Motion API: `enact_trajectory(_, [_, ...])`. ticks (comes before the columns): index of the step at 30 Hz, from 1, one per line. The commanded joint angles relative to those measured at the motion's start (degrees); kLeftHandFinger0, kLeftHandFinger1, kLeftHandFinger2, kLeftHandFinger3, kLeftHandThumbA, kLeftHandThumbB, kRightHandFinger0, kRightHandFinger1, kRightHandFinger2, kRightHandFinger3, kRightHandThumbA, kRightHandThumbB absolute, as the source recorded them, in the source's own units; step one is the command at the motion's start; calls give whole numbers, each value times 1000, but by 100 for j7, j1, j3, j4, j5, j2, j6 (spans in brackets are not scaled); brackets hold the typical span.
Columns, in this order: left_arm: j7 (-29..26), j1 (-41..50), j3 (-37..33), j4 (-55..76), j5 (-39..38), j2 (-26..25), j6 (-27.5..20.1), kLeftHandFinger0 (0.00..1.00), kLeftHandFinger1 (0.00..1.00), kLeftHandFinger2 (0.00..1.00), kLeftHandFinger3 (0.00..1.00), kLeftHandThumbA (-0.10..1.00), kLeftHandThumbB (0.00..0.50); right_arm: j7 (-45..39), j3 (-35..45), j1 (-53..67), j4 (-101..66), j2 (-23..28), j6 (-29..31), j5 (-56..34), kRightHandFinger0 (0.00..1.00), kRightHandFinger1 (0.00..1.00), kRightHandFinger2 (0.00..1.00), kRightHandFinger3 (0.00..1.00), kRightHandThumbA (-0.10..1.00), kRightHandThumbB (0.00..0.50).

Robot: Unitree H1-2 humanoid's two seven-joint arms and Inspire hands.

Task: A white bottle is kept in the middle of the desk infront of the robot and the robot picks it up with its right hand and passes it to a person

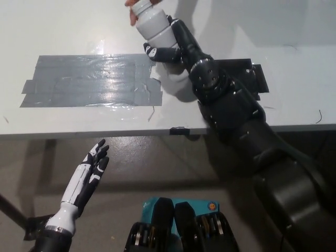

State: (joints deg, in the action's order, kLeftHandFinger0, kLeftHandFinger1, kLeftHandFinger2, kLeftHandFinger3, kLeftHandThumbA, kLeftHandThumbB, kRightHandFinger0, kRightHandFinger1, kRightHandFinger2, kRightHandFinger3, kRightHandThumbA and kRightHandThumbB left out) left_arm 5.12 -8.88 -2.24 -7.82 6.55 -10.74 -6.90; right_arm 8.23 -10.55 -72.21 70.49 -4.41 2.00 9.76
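The white bottle [153,27] is lifted above the desk near the top middle of the head view, tilted slightly, with my black right hand [175,46] shut around its lower body. A person's hand [132,7] touches the bottle's cap at the top edge. My black right arm stretches up from the lower right. My white left hand [86,178] rests open below the desk's front edge at the lower left, fingers apart and holding nothing.
A patch of grey tape strips [89,80] covers the white desk [63,31] on the left. A black flat mat [247,79] lies on the desk, partly under my right arm. The desk's front edge [105,134] crosses the picture.
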Motion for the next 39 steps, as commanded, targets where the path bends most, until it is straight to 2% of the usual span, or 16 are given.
enact_trajectory(1, [62, -162, -2, 148, 10, -104, -40, 1000, 1000, 1000, 1000, 922, 160, 178, 162, -616, 129, -6, 353, -88, 0, 437, 872, 882, -100, 153])
enact_trajectory(2, [59, -163, -13, 150, 46, -117, -10, 1000, 1000, 1000, 1000, 940, 161, 177, 172, -646, 150, -11, 364, -79, 0, 469, 876, 890, -100, 153])
enact_trajectory(3, [69, -160, -2, 149, -3, -107, -17, 1000, 1000, 1000, 1000, 910, 145, 185, 203, -676, 164, -21, 349, -91, 11, 503, 885, 882, -100, 160])
enact_trajectory(7, [72, -163, 0, 133, -27, -111, -45, 1000, 1000, 1000, 1000, 907, 140, 181, 291, -705, 194, -26, 350, -124, 21, 543, 909, 890, -100, 159])
enact_trajectory(14, [73, -161, -18, 153, 6, -124, -43, 1000, 1000, 1000, 1000, 910, 134, 166, 403, -652, 189, 6, 383, -148, 0, 538, 900, 894, -100, 164])
enact_trajectory(17, [70, -169, -23, 136, 13, -134, -97, 1000, 1000, 1000, 1000, 901, 113, 135, 487, -628, 189, 14, 380, -197, 0, 523, 898, 902, -100, 160])
enact_trajectory(20, [75, -169, -31, 137, 17, -140, -101, 1000, 1000, 1000, 1000, 911, 120, 139, 541, -586, 225, 37, 471, -214, 21, 575, 948, 966, -100, 165])
enact_trajectory(21, [83, -168, -25, 145, -9, -132, -49, 1000, 1000, 1000, 1000, 914, 131, 184, 560, -559, 225, 41, 525, -216, 320, 822, 1000, 1000, -100, 257])
enact_trajectory(22, [84, -169, -23, 147, -16, -130, -34, 1000, 1000, 1000, 1000, 914, 131, 197, 565, -553, 226, 43, 539, -215, 320, 822, 1000, 1000, -100, 257])
enact_trajectory(23, [80, -158, -33, 174, 12, -132, 7, 1000, 1000, 1000, 1000, 925, 136, -116, 596, -523, 241, 89, 553, -297, 687, 1000, 1000, 1000, 268, 451])
enact_trajectory(24, [78, -153, -38, 186, 25, -134, 22, 1000, 1000, 1000, 1000, 928, 136, -254, 610, -512, 248, 109, 557, -332, 859, 1000, 1000, 1000, 304, 446])
enact_trajectory(25, [78, -153, -39, 186, 25, -134, 22, 1000, 1000, 1000, 1000, 928, 136, -255, 612, -512, 250, 109, 558, -332, 859, 1000, 1000, 1000, 304, 446])
enact_trajectory(26, [66, -129, -40, 189, 41, -141, -22, 1000, 1000, 1000, 1000, 923, 115, -718, 535, -479, 251, 193, 548, -321, 1000, 1000, 1000, 1000, 607, 498])
enact_trajectory(32, [63, -133, -13, 185, -10, -131, 9, 1000, 1000, 1000, 1000, 924, 133, -599, 491, -360, 27, 326, 657, -241, 1000, 1000, 1000, 1000, 752, 500])
enact_trajectory(33, [46, -130, -9, 158, -7, -126, -41, 1000, 1000, 1000, 1000, 912, 120, -454, 434, -299, -138, 389, 642, -133, 1000, 1000, 1000, 1000, 839, 500])
enact_trajectory(39, [20, -91, -14, 148, 37, -130, -46, 1000, 1000, 1000, 1000, 942, 137, -346, 543, -61, -827, 628, 690, -182, 1000, 1000, 1000, 1000, 888, 500])
